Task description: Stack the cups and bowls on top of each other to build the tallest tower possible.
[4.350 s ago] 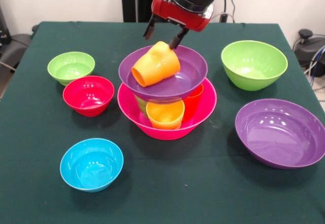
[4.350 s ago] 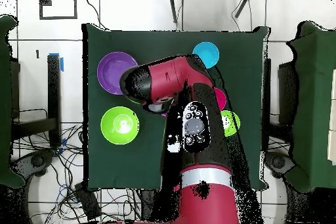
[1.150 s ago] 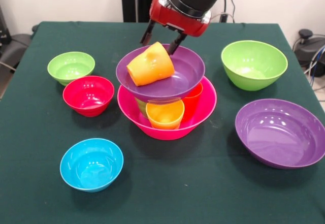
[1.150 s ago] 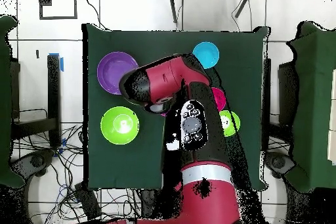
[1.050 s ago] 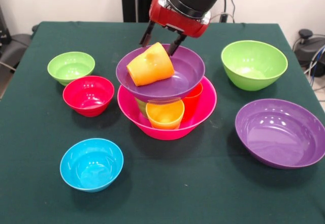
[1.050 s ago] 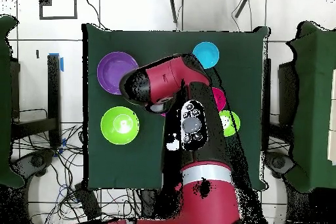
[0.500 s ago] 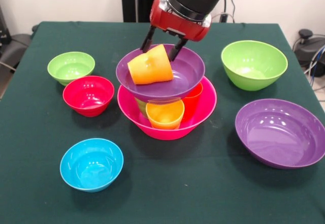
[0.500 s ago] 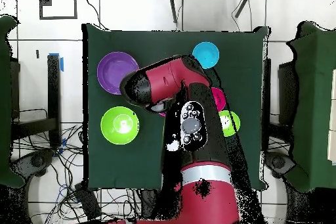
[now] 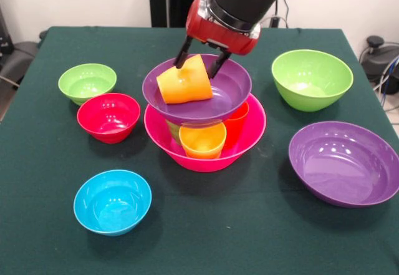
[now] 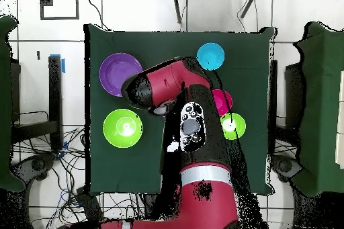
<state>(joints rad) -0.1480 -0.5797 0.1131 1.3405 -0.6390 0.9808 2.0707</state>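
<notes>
The tower stands mid-table: a hot-pink bowl (image 9: 250, 135) holds three upright cups, yellow-orange (image 9: 202, 141), red-orange (image 9: 237, 123) and green (image 9: 173, 128). A purple bowl (image 9: 232, 91) rests on their rims. An orange cup (image 9: 184, 85) lies on its side in that purple bowl, mouth toward the right. My gripper (image 9: 201, 58) is open, and its two fingers straddle the cup's wall at the mouth end. In the overhead view the arm (image 10: 168, 88) hides the tower and the gripper.
Loose bowls ring the tower: small light-green (image 9: 87, 82), red (image 9: 108, 116) and blue (image 9: 112, 201) on the left, large light-green (image 9: 312, 78) and a second purple bowl (image 9: 344, 163) on the right. Overhead, the purple bowl (image 10: 119, 73) and blue bowl (image 10: 210, 56) show.
My gripper has come down from just behind the orange cup until its fingers stand on either side of the cup's rim. The cup has tipped slightly; the bowls have not moved.
</notes>
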